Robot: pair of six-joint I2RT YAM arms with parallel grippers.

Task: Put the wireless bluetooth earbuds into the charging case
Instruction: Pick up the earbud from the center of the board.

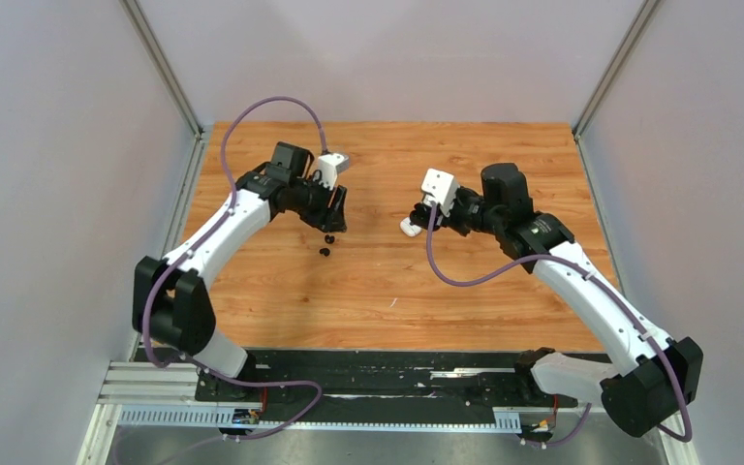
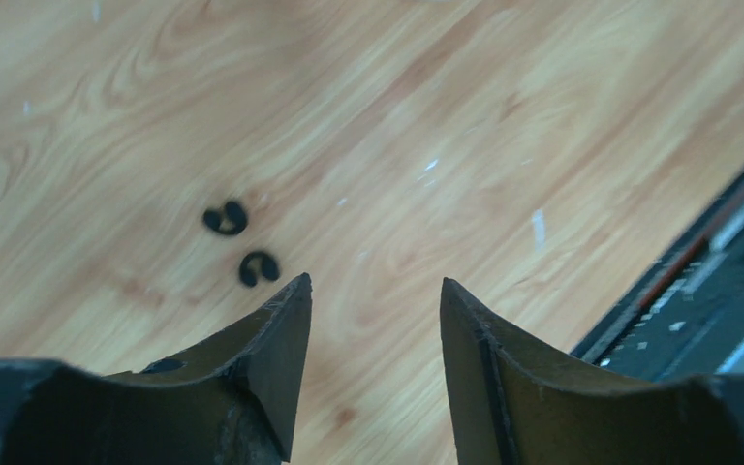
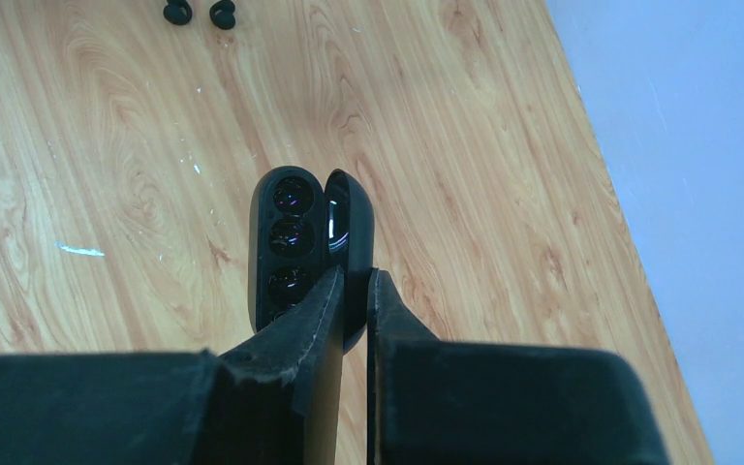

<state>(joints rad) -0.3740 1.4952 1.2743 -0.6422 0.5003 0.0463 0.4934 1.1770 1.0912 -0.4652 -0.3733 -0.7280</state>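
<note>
Two tiny black earbuds lie close together on the wooden table, one just beyond the other in the left wrist view. My left gripper hovers well above them, open, with nothing between its fingers. The charging case stands open, its dark inside with round sockets facing my right wrist camera. It looks white from above. My right gripper is shut on the case's raised lid. The earbuds lie far from the case at the top edge of the right wrist view.
Pale walls enclose the wooden table on the left, back and right. A black rail with the arm bases runs along the near edge and shows at the right of the left wrist view.
</note>
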